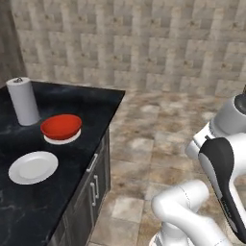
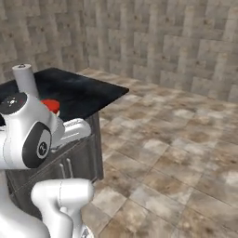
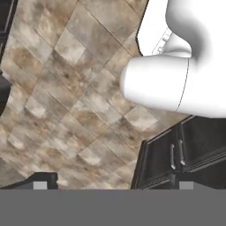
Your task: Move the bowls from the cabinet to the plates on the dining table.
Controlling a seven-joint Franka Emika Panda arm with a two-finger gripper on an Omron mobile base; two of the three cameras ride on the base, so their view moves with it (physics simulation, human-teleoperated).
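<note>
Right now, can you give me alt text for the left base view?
A red bowl sits on one white plate on the black marble dining table. A second white plate lies bare nearer the camera, and a paper towel roll stands behind.

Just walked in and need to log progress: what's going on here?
The red bowl already sits on one white plate on the dining table. The second plate is bare, near a paper towel roll. The robot's hand is open and holds nothing, pointing down at the floor.
</note>
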